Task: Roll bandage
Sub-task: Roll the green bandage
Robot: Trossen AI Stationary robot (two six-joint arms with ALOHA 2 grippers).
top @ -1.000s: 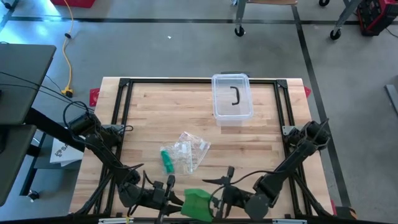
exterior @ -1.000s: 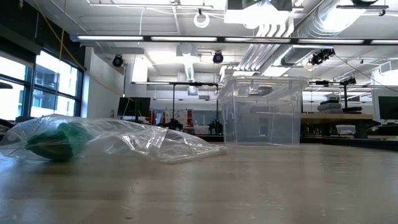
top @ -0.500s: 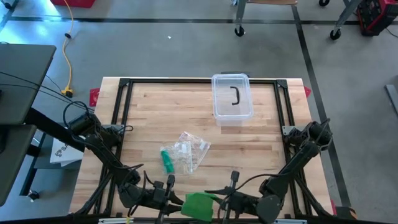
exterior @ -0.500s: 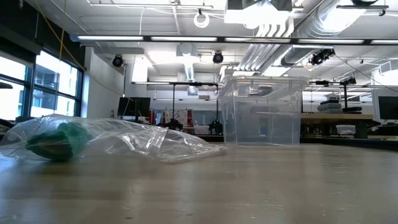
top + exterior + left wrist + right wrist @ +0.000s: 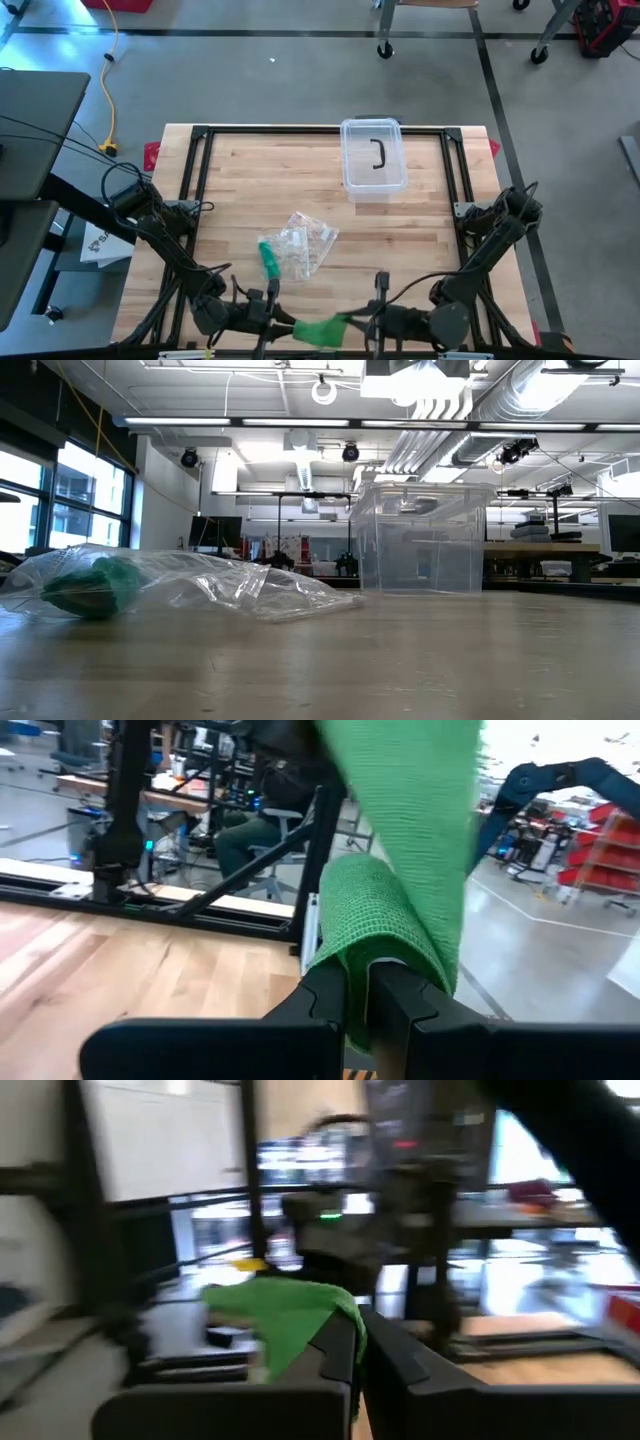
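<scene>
We start at the left gripper (image 5: 358,1005), jaws clenched on the green bandage (image 5: 400,890), pinching the rolled end so the coil sits right at the fingertips while a broad strip rises away from it. That is the anchor, we reckon: hold the roll firm so the loose length can be wound onto it. Across from it the right gripper (image 5: 357,1342) has its jaws closed on the other end of the same bandage (image 5: 285,1320), the cloth bunched over its fingertips. From above, both grippers sit low at the near edge of the desk (image 5: 240,190), facing each other, left gripper (image 5: 272,316) and right gripper (image 5: 362,318) with the bandage (image 5: 318,331) stretched between them, off the wood. Holding it in the air keeps the strip taut and free to turn, which a roll needs. Farther out, a clear bag (image 5: 305,243) lies mid-desk with another green roll (image 5: 268,260) at its edge, untouched, and a clear box (image 5: 374,158) stands near the far edge, well apart from the work. The level camera shows only the bag (image 5: 190,588) and box (image 5: 420,538), no arms in its sight.
</scene>
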